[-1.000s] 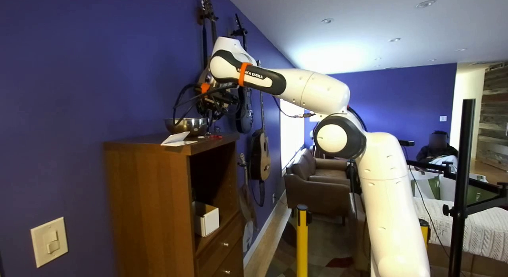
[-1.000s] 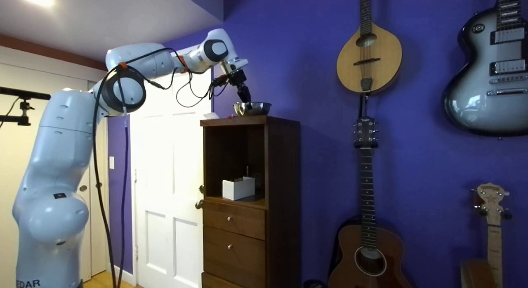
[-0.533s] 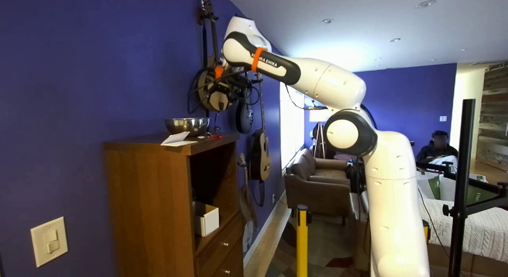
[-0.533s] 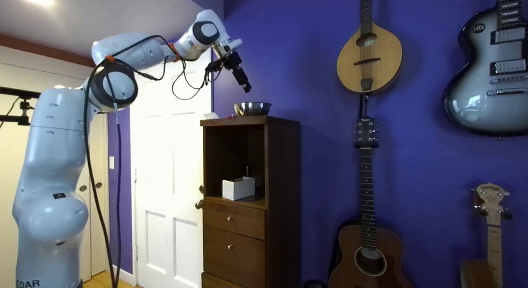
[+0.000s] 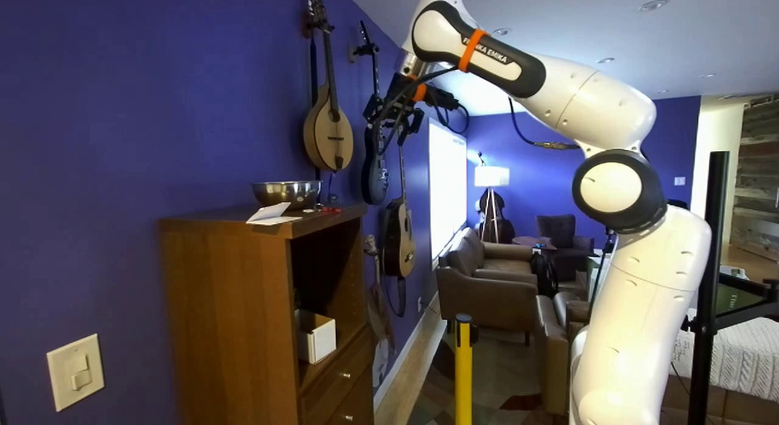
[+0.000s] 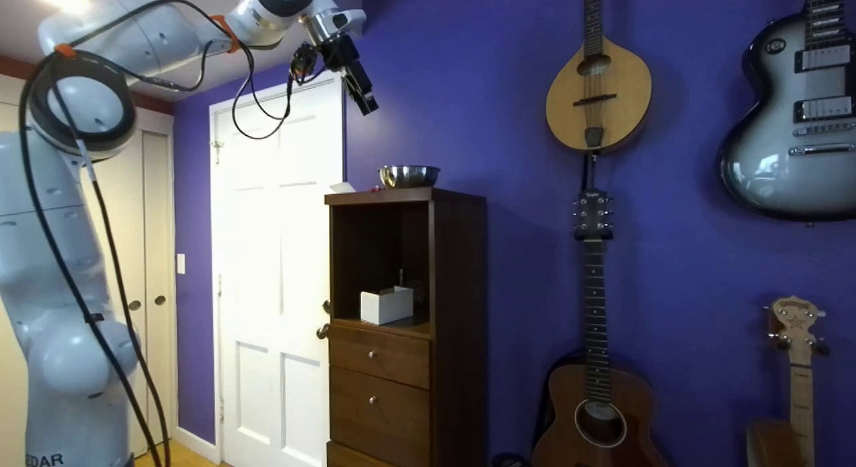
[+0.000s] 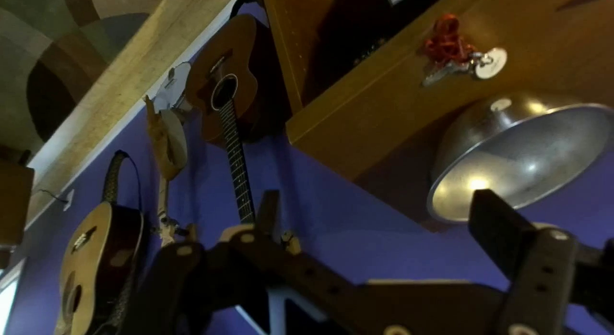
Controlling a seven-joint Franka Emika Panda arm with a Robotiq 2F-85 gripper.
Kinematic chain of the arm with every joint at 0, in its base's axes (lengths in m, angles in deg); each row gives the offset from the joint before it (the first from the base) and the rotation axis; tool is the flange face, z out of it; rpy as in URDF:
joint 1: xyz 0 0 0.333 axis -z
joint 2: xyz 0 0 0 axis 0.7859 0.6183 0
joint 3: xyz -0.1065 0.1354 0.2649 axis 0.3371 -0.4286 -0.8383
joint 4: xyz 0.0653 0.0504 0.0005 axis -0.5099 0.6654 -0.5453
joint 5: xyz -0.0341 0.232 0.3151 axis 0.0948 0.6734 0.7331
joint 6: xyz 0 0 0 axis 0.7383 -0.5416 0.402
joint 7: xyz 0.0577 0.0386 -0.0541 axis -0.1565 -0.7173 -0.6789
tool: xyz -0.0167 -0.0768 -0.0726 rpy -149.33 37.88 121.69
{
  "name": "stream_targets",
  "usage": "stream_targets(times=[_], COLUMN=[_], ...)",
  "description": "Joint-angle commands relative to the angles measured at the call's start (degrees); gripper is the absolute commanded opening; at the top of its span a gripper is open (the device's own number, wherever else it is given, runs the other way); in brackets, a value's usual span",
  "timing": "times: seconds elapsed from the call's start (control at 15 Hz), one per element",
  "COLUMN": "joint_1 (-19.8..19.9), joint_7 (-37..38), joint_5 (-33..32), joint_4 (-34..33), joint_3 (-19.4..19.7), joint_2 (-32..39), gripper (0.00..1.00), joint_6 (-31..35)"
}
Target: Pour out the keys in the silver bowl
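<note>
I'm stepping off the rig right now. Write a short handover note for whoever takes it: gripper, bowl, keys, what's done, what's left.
Gripper: open, holding nothing, higher than the silver bowl and not touching it.
Bowl: upright on the cabinet top; no keys show in the visible part of its inside, but some is hidden.
Keys: on the cabinet top beside the bowl, with a red cord.
Done: these keys are outside the bowl, so the pour looks complete.
Left: probably only a check of the bowl's hidden inside.
</note>
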Motion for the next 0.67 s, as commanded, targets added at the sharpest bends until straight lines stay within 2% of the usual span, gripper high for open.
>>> stream_targets(times=[0.0,0.27,0.33,0.4,0.47,0.6], joint_1=[-1.11,-1.97,-0.22,-0.32,1.10,1.42], joint_7=[-10.77,-20.95,-24.10,-26.77,-23.04,-23.65], joint_5=[4.19,6.59,7.93,8.40,6.97,6.99], joint_4=[14.07,25.57,28.22,30.58,22.84,24.46], joint_3=[2.73,5.21,4.86,5.49,4.23,4.41], joint_2=[-11.37,-20.67,-22.48,-24.15,-18.17,-19.61], gripper=[1.00,1.00,1.00,1.00,1.00,1.00], joint_6=[-0.91,-3.44,-4.08,-4.94,-5.13,-5.19])
